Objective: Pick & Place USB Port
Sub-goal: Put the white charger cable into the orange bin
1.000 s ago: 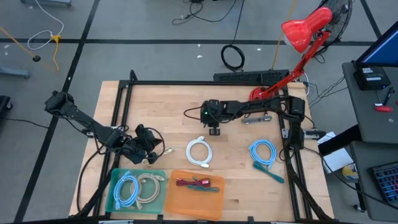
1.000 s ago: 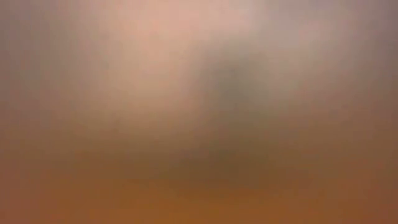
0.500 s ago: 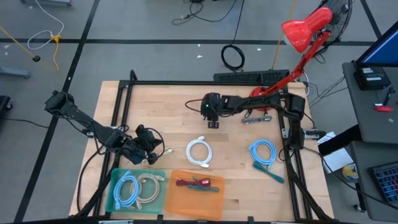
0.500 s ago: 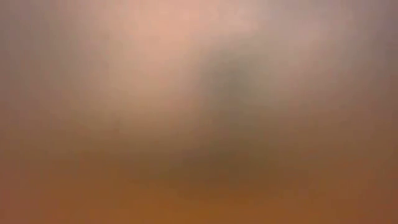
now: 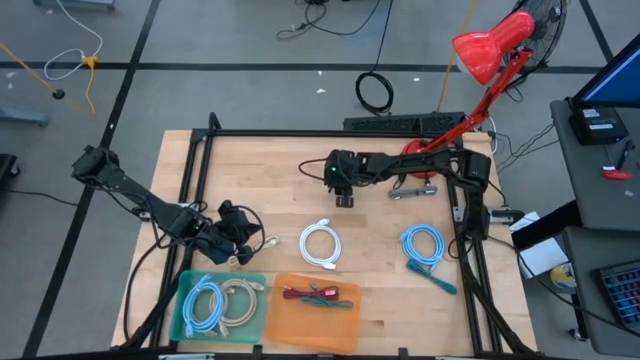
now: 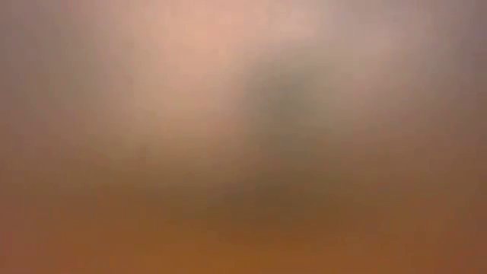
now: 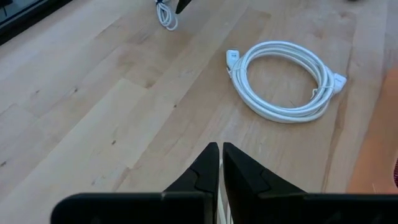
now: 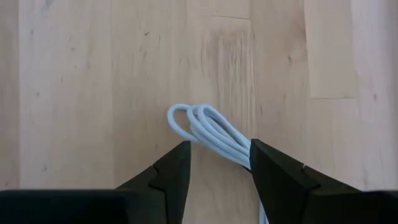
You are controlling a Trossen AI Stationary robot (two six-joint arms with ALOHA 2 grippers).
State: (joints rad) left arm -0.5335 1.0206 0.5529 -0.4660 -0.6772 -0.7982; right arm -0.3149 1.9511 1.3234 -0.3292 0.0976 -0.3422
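Observation:
My right gripper (image 5: 343,200) reaches in from the table's right to the far middle and slants down. In the right wrist view its fingers (image 8: 219,155) stand open on either side of a small white cable bundle (image 8: 208,130). The bundle lies on the wood, and its looped end sticks out past the fingertips. A thin white strand (image 5: 303,183) trails from it toward the table's left. My left gripper (image 5: 243,257) waits shut at the near left, above a pale cable on the wood (image 7: 221,155). The low view is blurred all over. My right gripper has the white bundle between its fingers, and the strands run close along one finger (image 8: 264,168). Whether that finger touches them, I cannot tell. The bundle's looped end (image 8: 180,121) rests on the table.
A white coiled cable (image 5: 320,245) lies mid-table and also shows in the left wrist view (image 7: 283,81). A blue coil (image 5: 422,245) lies at the right. A teal tray (image 5: 222,303) holds two coils and an orange tray (image 5: 315,300) holds red cable. A red lamp (image 5: 480,60) stands at the far right.
My right gripper has swung a little toward the table's far edge and is still moving. The left arm has not moved.

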